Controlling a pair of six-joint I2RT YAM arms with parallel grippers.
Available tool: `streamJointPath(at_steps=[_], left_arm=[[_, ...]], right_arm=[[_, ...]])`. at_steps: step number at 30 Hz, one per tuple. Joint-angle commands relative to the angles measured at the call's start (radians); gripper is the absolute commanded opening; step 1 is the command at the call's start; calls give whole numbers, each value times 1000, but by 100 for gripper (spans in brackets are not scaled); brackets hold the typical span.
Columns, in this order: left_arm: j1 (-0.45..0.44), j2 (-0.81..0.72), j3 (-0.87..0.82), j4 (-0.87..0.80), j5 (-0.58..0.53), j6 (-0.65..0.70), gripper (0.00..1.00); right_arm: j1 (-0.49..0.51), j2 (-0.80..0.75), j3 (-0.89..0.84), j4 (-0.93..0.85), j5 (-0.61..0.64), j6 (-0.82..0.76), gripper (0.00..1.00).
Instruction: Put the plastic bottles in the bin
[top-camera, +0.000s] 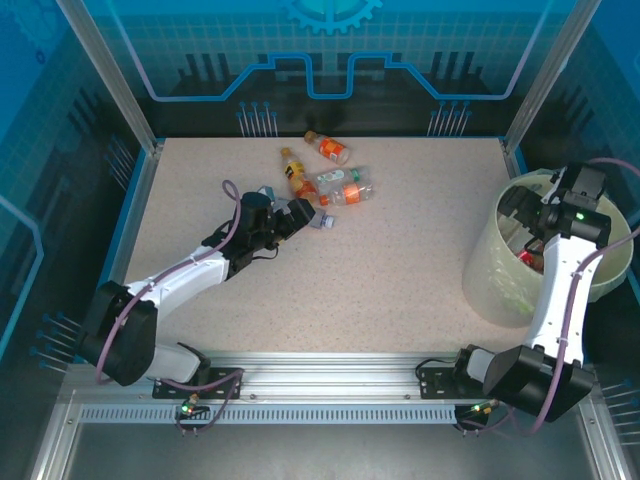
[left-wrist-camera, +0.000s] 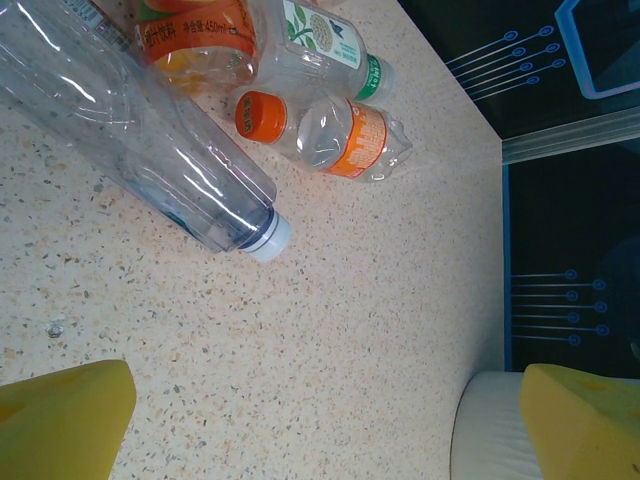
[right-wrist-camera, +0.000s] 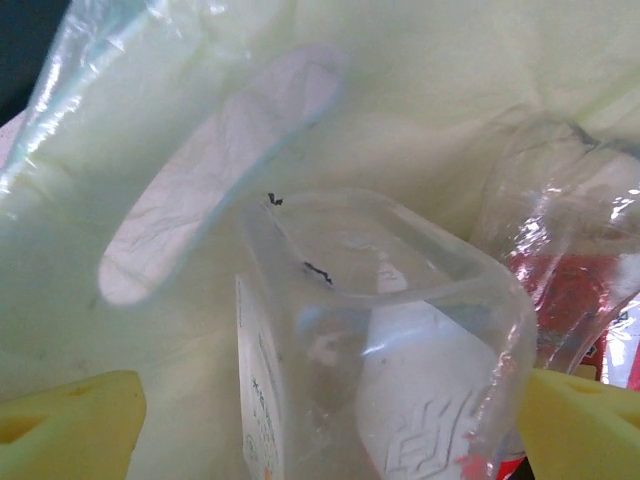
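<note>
Left hand (top-camera: 297, 217): fingers wide apart, holding nothing, well above the bench (top-camera: 400, 280), just beside the loose bottles.
Blue-capped bottle (left-wrist-camera: 150, 140): clear, lying on its side on the bench, nearest the left hand and apart from both its fingers.
Other bottles: orange-capped bottle (left-wrist-camera: 335, 135) and green-labelled bottle (left-wrist-camera: 325, 40), lying close together just past the blue-capped one.
Right hand (right-wrist-camera: 330, 420): fingers spread, over the mouth of the bin (top-camera: 490, 275).
Square bottle (right-wrist-camera: 400, 330): clear, between the right hand's fingers inside the bin; the left finger stands clear of it.
Bin: on the bench's right side, bag-lined; a red-labelled bottle (right-wrist-camera: 575, 290) lies within.
</note>
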Motion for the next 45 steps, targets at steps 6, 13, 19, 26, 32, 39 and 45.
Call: streamJointPath(at_steps=[6, 13, 19, 26, 32, 39, 45], left_arm=[[-6, 25, 35, -21, 19, 8, 99], [-6, 33, 36, -27, 17, 10, 99], [-3, 55, 50, -57, 6, 8, 99], [2, 92, 91, -118, -23, -16, 99], [9, 109, 101, -153, -76, -69, 99], [24, 121, 98, -168, -141, -101, 99], [67, 156, 110, -187, -166, -119, 99]], right_arm=[[-6, -127, -47, 119, 28, 37, 100], [-62, -191, 3, 133, -143, 63, 100], [-68, -226, 39, 172, -341, 66, 100], [87, -287, -14, 277, -442, 8, 100], [300, -284, -43, 339, -426, -38, 100], [544, -270, -103, 453, -337, -60, 100], [641, -255, -115, 455, -247, -111, 100]])
